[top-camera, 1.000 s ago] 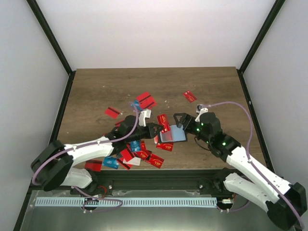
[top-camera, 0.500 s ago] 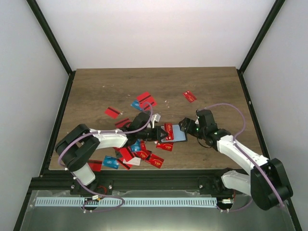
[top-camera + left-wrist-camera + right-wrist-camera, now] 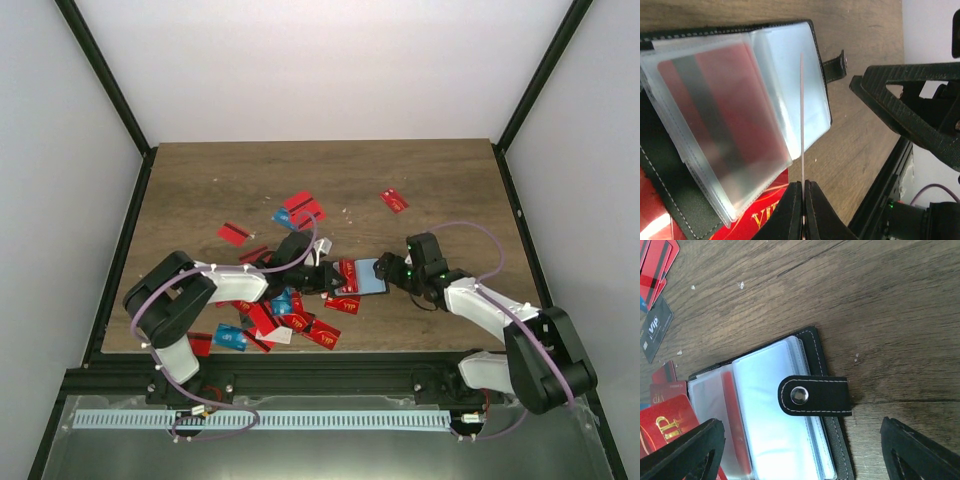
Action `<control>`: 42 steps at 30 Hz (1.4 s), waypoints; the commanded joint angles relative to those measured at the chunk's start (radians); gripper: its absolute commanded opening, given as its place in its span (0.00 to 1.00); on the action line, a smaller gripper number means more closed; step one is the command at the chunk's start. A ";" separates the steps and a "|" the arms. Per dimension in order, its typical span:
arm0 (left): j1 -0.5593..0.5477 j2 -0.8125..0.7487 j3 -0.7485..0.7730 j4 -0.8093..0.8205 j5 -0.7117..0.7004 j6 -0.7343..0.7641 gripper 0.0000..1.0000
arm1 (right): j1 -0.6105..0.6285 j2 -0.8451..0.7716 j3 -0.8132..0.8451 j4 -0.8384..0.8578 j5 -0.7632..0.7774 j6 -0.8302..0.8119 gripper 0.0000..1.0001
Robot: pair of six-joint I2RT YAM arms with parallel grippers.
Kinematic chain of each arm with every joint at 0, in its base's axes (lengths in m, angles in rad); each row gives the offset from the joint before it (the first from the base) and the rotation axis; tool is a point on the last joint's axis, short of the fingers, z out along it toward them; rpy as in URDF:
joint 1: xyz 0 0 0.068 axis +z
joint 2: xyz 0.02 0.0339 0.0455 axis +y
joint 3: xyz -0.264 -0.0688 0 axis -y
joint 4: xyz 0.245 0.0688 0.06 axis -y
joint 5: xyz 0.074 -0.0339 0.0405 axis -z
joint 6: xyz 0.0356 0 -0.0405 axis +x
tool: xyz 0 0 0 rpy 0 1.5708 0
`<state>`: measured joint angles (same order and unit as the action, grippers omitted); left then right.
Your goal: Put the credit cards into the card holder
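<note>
Top view: against the frames of a second ago, both arms have folded lower and drawn in on the card holder [image 3: 368,281]. It lies open where it lay, at 4 o'clock of the table [image 3: 200,180] centre, with the left fingers [image 3: 327,278] now at its 9 o'clock and the right fingers [image 3: 393,268] at its 3 o'clock. Judged: the approach is over and insertion of one card is in hand. The credit cards [image 3: 303,208] lie scattered from 10 to 7 o'clock of the holder, densest at 7 o'clock, with one stray at 1 o'clock; most remain loose. Left wrist view: left fingers [image 3: 794,212] pressed together on a held card [image 3: 801,115], seen edge-on as a thin pale line, rigid and straight, standing over the holder's clear sleeves [image 3: 805,95]. Whether its far edge has entered a pocket cannot be told. The sleeves are glossy, flexible frosted film, round-cornered and fanned; one holds a red card with grey stripe [image 3: 715,115]. The cover is matt black and grained, with pale stitching. Right wrist view: right fingers [image 3: 685,450] spread wide, black plastic, one either side of the holder, no contact visible. A strap [image 3: 832,399] with a metal snap stud lies across the holder's 3 o'clock edge. The table is brown wood grain, flecked with crumbs [image 3: 741,285]. A dark grey VIP card [image 3: 655,327] lies at 10 o'clock.
</note>
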<state>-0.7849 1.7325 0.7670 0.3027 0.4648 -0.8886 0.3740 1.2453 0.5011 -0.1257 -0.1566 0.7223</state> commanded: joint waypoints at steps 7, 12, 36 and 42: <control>0.031 0.019 0.050 -0.132 0.192 0.084 0.04 | -0.045 0.023 -0.002 0.035 -0.048 -0.052 0.87; 0.057 0.036 0.060 -0.167 0.224 0.109 0.04 | -0.062 0.039 0.001 0.041 -0.072 -0.063 0.87; 0.074 0.164 0.162 -0.216 0.291 0.135 0.04 | -0.082 0.102 0.007 0.059 -0.120 -0.089 0.87; 0.077 0.192 0.177 -0.214 0.305 0.125 0.04 | -0.083 0.115 0.003 0.071 -0.137 -0.094 0.87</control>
<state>-0.7151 1.8969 0.9173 0.0887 0.7509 -0.7631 0.3031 1.3437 0.5011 -0.0547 -0.2771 0.6434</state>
